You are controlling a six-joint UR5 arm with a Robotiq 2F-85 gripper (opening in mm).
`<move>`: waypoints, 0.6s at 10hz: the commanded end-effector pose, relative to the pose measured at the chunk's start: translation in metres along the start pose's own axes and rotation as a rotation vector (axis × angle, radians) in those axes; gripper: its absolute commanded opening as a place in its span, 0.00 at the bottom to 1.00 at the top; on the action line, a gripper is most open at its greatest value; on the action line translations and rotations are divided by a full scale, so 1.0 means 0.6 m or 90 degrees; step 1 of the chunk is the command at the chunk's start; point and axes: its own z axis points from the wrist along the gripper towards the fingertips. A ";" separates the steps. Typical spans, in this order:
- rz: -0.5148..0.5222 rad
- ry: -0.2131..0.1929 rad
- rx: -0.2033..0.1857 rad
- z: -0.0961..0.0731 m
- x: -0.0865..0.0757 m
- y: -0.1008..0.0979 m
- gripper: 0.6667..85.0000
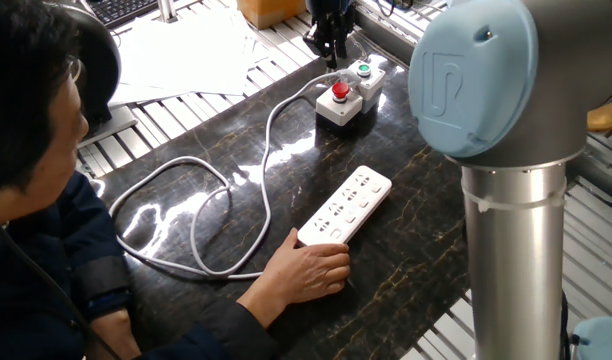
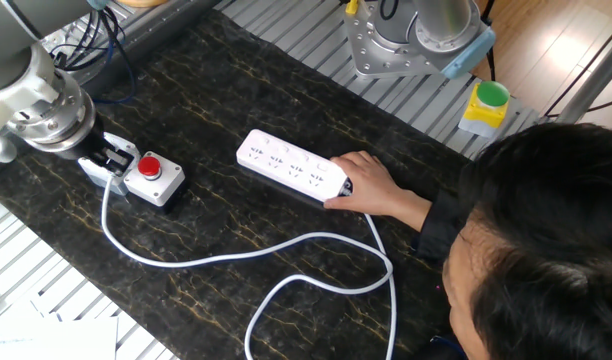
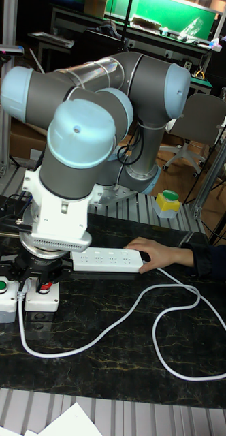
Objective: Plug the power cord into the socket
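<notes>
The socket (image 1: 346,206) (image 2: 290,165) (image 3: 107,261) is a flat white strip lying in the middle of the dark table, and a person's hand (image 1: 311,270) (image 2: 371,186) holds one end of it. The power cord (image 1: 269,130) (image 2: 216,258) (image 3: 126,317) loops across the table, and its free end lies against the grey button box (image 1: 351,92) (image 2: 151,177). My gripper (image 1: 330,45) (image 2: 114,157) hangs low over that cord end, beside the red button, with its fingers apart. The plug itself shows below the fingers.
The person sits close at the table edge, with head and arm over the near side. My arm's thick column (image 1: 511,200) and base (image 2: 416,40) stand by the table. A yellow block with a green top (image 2: 483,108) sits beyond the base. Papers (image 1: 186,50) lie off the table.
</notes>
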 end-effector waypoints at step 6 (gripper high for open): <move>0.037 0.020 0.008 -0.007 0.008 -0.004 0.09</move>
